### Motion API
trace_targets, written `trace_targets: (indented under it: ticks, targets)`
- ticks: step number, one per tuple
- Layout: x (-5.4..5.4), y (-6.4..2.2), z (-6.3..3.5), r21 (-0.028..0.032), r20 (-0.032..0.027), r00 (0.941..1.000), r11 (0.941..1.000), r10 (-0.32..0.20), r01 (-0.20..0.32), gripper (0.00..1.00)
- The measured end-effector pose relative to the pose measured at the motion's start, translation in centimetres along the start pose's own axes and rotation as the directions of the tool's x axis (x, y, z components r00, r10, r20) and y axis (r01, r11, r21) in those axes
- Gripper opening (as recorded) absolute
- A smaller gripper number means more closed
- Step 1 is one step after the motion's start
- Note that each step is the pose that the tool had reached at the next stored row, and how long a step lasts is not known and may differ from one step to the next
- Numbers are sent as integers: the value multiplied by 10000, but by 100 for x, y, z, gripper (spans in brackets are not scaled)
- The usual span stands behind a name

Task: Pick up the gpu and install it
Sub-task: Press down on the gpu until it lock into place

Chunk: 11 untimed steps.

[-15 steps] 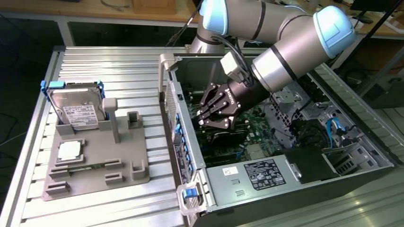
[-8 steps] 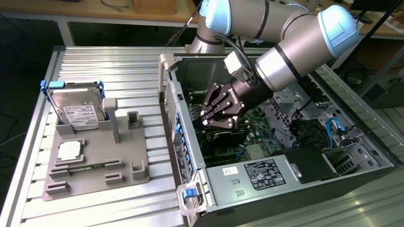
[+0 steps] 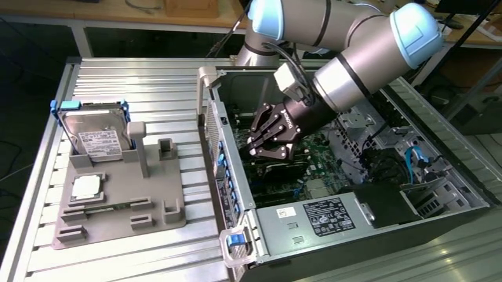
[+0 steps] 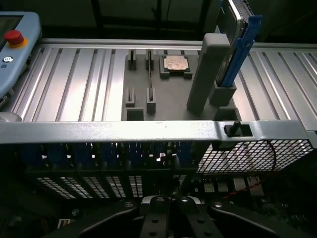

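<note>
- The gripper (image 3: 271, 147) sits inside the open computer case (image 3: 439, 194), low over the motherboard (image 3: 318, 170).
- Its fingers appear drawn together. Whether they grip the gpu cannot be told.
- A dark card (image 3: 286, 170), probably the gpu, lies directly under the gripper.
- Judgement: keep the card square to its slot and press straight down, evenly.
- The grey holder (image 3: 117, 205), with the hard drive (image 3: 94, 138) and processor chip (image 3: 84, 186), stands beyond the case wall.
</note>
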State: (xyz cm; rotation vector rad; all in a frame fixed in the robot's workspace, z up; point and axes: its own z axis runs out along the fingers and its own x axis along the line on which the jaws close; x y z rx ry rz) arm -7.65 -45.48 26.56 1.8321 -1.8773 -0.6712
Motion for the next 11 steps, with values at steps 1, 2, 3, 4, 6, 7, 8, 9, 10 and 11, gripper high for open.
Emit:
trace_targets:
  ticks: [1,2,3,4,6,7,8,9,10,11]
  targets:
    - [0,14,13,33,2,10000,10000,-1,1,11]
    - [-1,13,14,34,6,10000,10000,-4,4,11]
    - [-1,13,14,34,9,10000,10000,-8,8,11]
    - [-1,13,14,35,15,10000,10000,-12,11,11]
    - [-1,13,14,34,25,10000,10000,-19,18,11]
    - [-1,13,14,33,27,10000,10000,-21,21,11]
    - [-1,13,14,33,30,10000,10000,-23,23,11]
    - [-1,13,14,33,33,10000,10000,-25,25,11]
    - [-1,13,14,33,36,10000,10000,-28,28,11]
    - [-1,13,14,33,40,10000,10000,-31,31,11]
